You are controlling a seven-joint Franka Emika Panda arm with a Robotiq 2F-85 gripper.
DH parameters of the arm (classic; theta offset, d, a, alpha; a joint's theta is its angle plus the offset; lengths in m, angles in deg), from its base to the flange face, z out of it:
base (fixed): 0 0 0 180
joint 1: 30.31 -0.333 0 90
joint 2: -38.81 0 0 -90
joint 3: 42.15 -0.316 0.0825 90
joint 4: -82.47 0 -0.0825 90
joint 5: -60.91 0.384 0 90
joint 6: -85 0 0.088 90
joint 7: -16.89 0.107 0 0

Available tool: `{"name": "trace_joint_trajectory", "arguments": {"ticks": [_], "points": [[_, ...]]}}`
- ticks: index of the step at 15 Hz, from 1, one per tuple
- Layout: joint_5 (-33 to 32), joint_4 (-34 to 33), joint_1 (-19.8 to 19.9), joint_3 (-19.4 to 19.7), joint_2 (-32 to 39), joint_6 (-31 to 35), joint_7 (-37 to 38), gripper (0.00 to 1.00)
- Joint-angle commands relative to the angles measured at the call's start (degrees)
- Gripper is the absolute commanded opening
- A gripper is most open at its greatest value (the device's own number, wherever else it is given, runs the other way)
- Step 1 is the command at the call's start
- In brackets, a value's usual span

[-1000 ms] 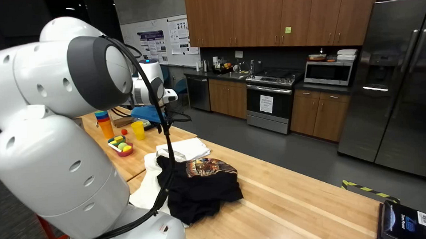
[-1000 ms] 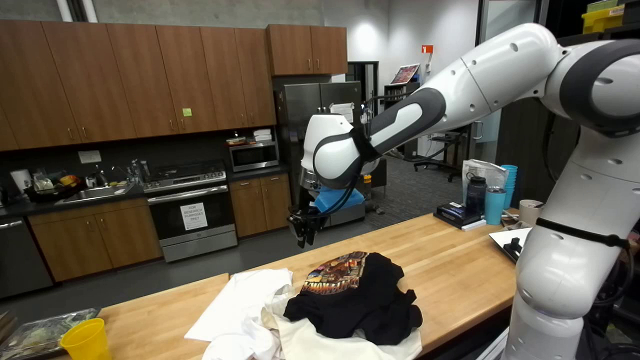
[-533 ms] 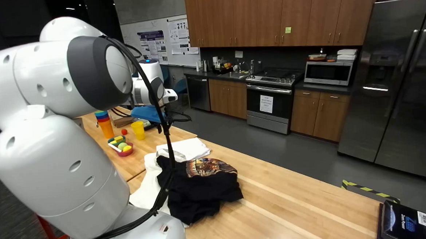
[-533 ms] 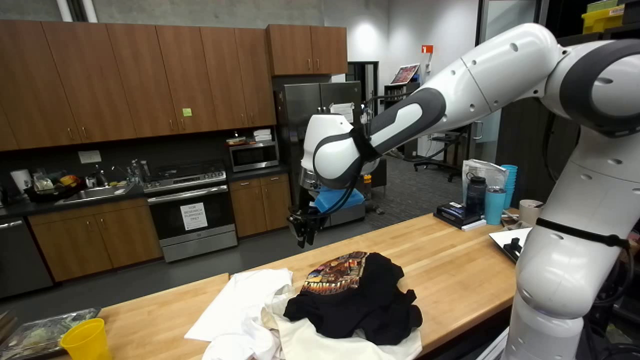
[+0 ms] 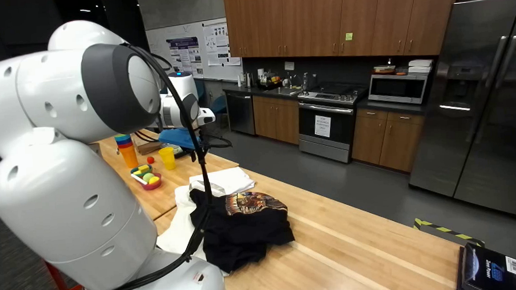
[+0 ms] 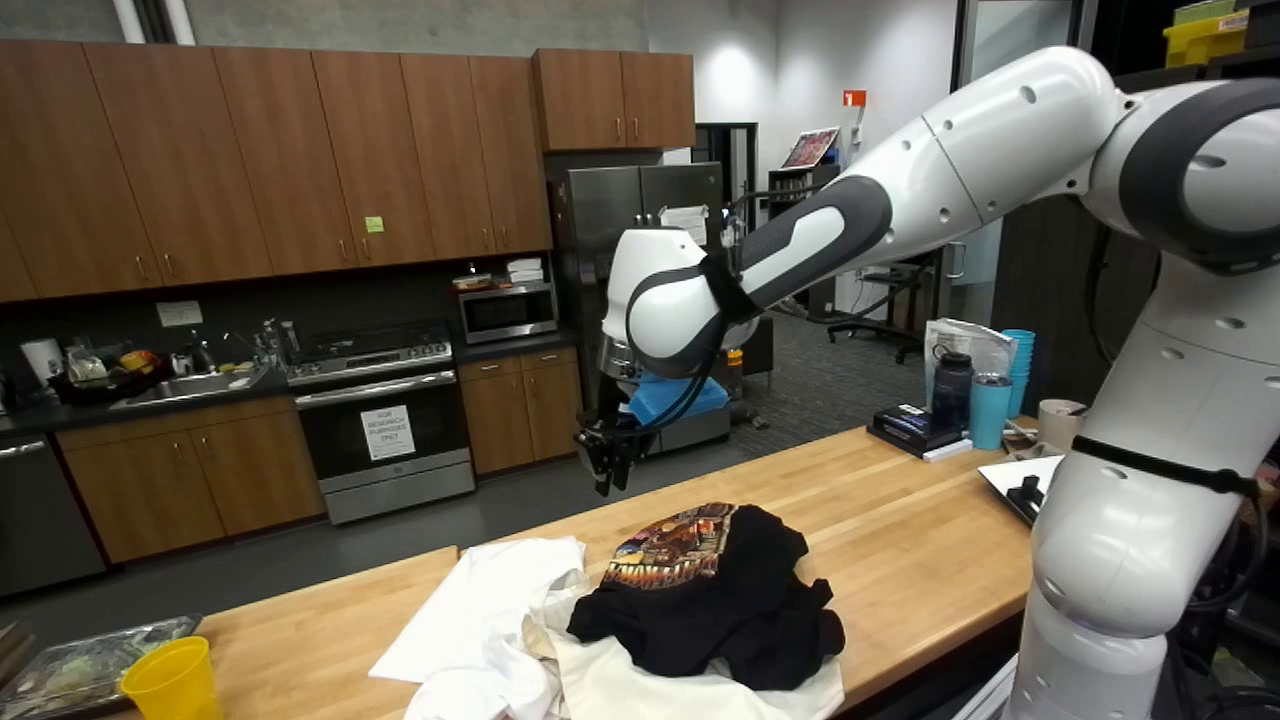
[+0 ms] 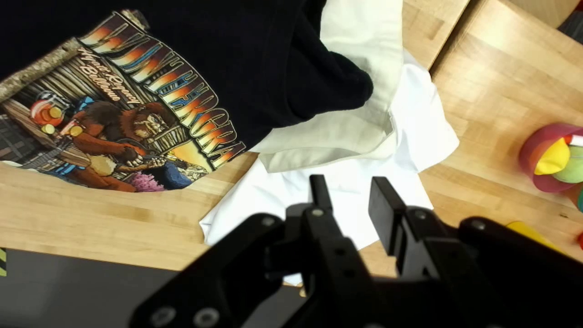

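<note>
We find the black garment point(image 7: 237, 59) lying loose on the wooden table point(image 6: 900, 500), ungripped; as far as we can judge, no lifting or neat folding shows on it. Its colourful print point(image 7: 114, 132), a brown furry figure beside bold lettering, faces up, while the plain part around it is rumpled. It partly covers a cream cloth point(image 7: 346, 132), which overlaps a white cloth point(image 7: 282, 193). Hanging clear of these, we see the gripper point(image 7: 349, 183), its fingers parted with nothing between them. Farther out we notice a yellow cup point(image 5: 167, 158) and a red bowl point(image 7: 529, 157).
</note>
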Motion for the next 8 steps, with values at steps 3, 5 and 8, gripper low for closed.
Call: {"name": "trace_joint_trajectory", "arguments": {"ticks": [3, 5, 8], "points": [[-0.8, 0.3, -2.7, 0.2, -0.7, -3.4, -3.7, 0.67], [-9.0, 1.6, -1.8, -1.6, -1.1, -8.4, 0.7, 0.80], [-17.4, 5.8, -2.0, -3.0, -1.9, -11.7, 2.1, 0.98]]}}
